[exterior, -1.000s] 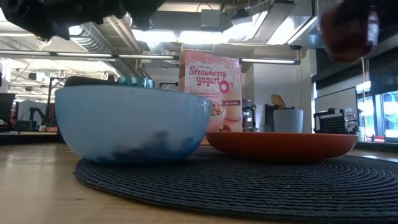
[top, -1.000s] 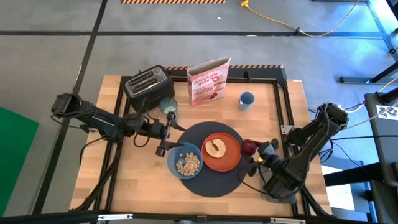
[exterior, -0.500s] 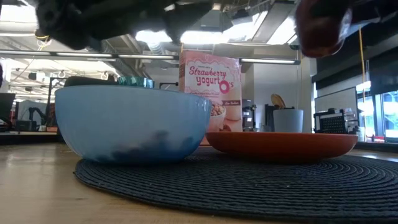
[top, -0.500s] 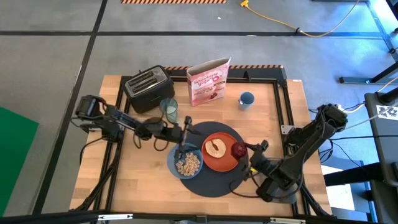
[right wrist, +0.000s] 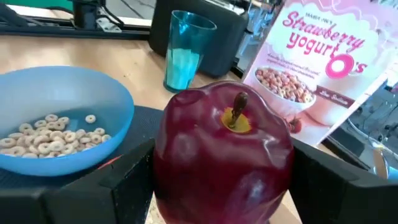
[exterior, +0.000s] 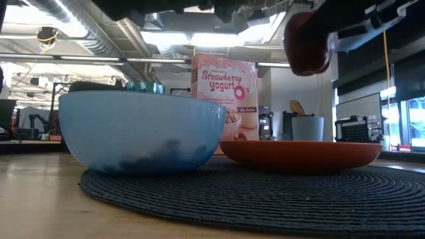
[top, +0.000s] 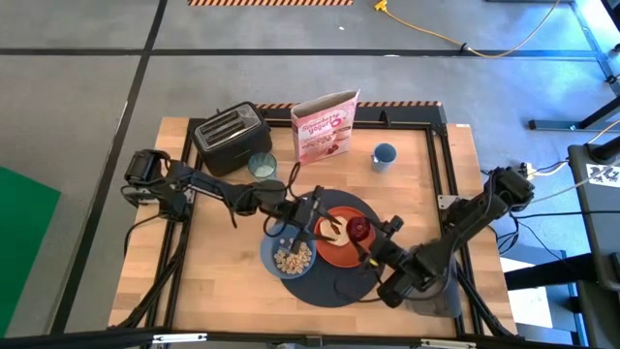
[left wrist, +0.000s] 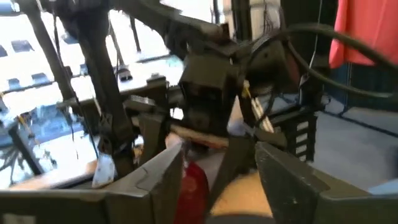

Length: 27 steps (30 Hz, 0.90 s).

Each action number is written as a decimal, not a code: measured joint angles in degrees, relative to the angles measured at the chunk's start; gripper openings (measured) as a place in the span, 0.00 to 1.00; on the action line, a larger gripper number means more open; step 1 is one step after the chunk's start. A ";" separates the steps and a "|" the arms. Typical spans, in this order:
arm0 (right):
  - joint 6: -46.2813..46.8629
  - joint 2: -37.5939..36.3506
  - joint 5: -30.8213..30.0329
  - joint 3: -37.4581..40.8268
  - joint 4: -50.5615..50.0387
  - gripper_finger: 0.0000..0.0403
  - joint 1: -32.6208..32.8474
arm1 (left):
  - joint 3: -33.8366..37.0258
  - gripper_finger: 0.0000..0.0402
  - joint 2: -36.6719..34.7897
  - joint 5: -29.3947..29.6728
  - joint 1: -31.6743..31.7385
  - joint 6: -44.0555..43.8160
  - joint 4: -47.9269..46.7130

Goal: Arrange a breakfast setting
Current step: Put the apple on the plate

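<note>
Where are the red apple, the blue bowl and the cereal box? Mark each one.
red apple (right wrist: pixel 224 165), right wrist view, on its front skin below the stem.
blue bowl (exterior: pixel 139 129), low view, on its outer wall.
cereal box (top: pixel 326 126), high view, on its pink printed face.

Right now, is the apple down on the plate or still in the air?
In the air. The apple sits between the right tool's fingers, well above the orange plate in the low view.

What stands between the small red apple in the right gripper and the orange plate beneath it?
The small red apple, gripped by the right gripper, hangs above the orange plate. The toast slice lies on the plate beside the drop spot, and the left gripper hovers close by over the toast.
</note>
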<state>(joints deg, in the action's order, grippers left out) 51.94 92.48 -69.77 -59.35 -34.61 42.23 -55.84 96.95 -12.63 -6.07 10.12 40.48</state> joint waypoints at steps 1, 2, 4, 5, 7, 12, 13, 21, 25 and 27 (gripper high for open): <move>-0.90 0.05 -0.41 0.00 0.66 0.72 0.16 | -0.19 0.47 0.29 -0.32 0.11 0.04 0.64; -1.74 0.15 -0.88 0.01 1.44 0.72 0.16 | -0.11 0.45 0.44 -0.47 0.18 0.05 0.64; -4.19 0.16 -0.34 0.01 3.49 0.72 0.16 | -0.20 0.41 1.45 -0.91 0.25 -0.01 1.08; -5.69 0.16 0.23 0.00 4.63 0.72 0.12 | -0.77 0.40 2.30 -1.07 0.34 -0.23 2.07; -9.44 0.48 1.04 0.00 6.96 0.72 -0.05 | -1.41 0.37 3.68 -2.22 0.46 -0.86 2.73; -15.28 0.81 2.51 0.00 12.21 0.72 -1.06 | -5.57 0.35 8.17 -3.55 0.44 -2.13 2.58; -15.89 0.80 2.51 0.00 12.52 0.72 -1.34 | -5.90 0.35 8.74 -3.56 0.44 -2.13 2.54; -16.48 0.80 2.74 0.00 12.55 0.72 -1.44 | -6.47 0.34 8.87 -3.05 0.80 -2.34 1.64; -16.48 0.80 2.48 0.00 12.58 0.72 -1.44 | -6.47 0.31 8.84 -0.42 0.94 -2.24 1.25; -16.50 0.80 2.48 0.00 12.58 0.72 -1.42 | -6.47 0.31 8.84 -0.11 0.92 -2.17 0.92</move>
<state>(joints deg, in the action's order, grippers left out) 35.44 93.27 -67.29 -59.35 -22.03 40.82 -62.30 105.80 -12.74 -5.15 7.94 41.40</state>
